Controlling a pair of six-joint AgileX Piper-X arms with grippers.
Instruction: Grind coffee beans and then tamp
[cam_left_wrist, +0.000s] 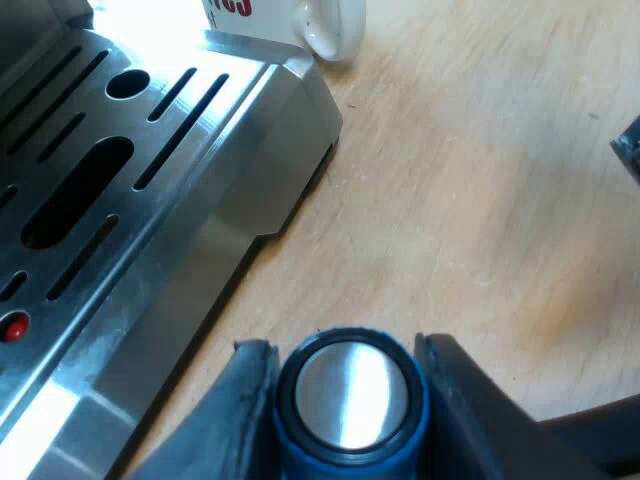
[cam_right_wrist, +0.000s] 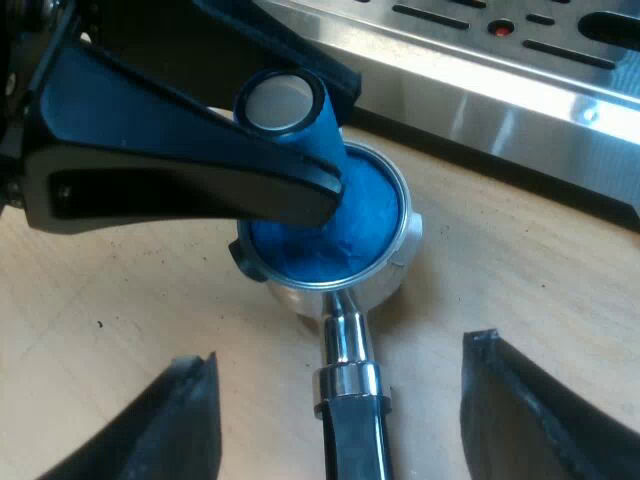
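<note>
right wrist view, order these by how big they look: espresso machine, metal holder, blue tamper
1. espresso machine
2. metal holder
3. blue tamper, partly behind the left claw, so the last two are unsure

Tally as I see it: one blue tamper (cam_left_wrist: 350, 400), one metal holder (cam_right_wrist: 350, 300), one white mug (cam_left_wrist: 330, 25), one espresso machine (cam_left_wrist: 150, 200), one worktop (cam_left_wrist: 480, 200). Two hands of mine: left hand (cam_left_wrist: 342, 345), right hand (cam_right_wrist: 340, 350), two black fingers each.
</note>
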